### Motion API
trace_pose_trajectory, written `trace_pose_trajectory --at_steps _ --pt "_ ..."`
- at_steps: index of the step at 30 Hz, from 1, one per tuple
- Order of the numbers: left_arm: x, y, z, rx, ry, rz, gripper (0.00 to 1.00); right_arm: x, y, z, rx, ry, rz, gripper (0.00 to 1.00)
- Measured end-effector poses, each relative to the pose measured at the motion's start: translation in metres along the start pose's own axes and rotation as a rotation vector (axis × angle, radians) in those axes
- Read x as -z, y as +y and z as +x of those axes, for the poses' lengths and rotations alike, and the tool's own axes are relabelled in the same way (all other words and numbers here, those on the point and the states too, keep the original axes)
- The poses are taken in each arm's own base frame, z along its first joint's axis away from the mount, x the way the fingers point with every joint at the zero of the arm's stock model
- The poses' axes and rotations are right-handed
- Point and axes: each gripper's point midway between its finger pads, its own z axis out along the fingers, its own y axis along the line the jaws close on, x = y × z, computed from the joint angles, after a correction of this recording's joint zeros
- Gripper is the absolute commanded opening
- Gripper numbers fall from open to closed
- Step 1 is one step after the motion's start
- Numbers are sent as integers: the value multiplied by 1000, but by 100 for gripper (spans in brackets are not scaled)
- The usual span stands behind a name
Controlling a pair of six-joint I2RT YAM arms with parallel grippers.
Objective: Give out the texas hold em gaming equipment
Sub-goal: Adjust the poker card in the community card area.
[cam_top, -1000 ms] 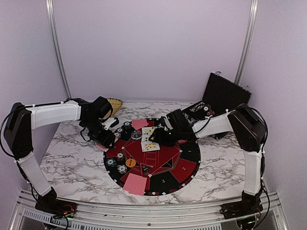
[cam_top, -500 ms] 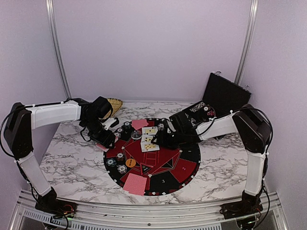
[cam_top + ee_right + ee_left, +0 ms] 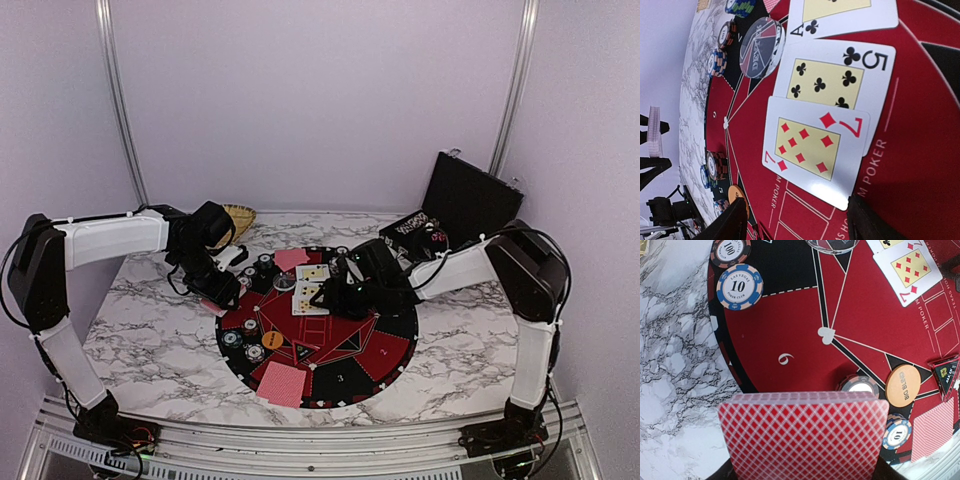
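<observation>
My left gripper (image 3: 218, 291) is shut on a deck of red-backed playing cards (image 3: 805, 435), held on edge over the left rim of the round mat (image 3: 385, 345). My right gripper (image 3: 797, 220) stands open low over the mat's middle, its fingers (image 3: 730, 222) straddling the near end of a face-up seven of diamonds (image 3: 812, 147). That card overlaps a five of clubs (image 3: 832, 77), with an ace of clubs (image 3: 840, 12) beyond the five. Poker chips (image 3: 739, 287), an orange big-blind disc (image 3: 903, 385) and a clear dealer disc (image 3: 761, 47) lie on the mat.
An open black case (image 3: 462, 198) stands at the back right behind the right arm. A woven yellow dish (image 3: 240, 214) sits at the back left. Red-backed cards lie at the mat's near edge (image 3: 283, 383) and far edge (image 3: 291, 258).
The right arm has shifted slightly, settling its gripper lower over the face-up cards. The left arm and its deck have not moved.
</observation>
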Motion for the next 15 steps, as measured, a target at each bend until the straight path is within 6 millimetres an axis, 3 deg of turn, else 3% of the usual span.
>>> trace_pose_trajectory --at_steps 15 --pt "0 -1 0 0 0 5 24 -3 4 1 -22 12 -31 66"
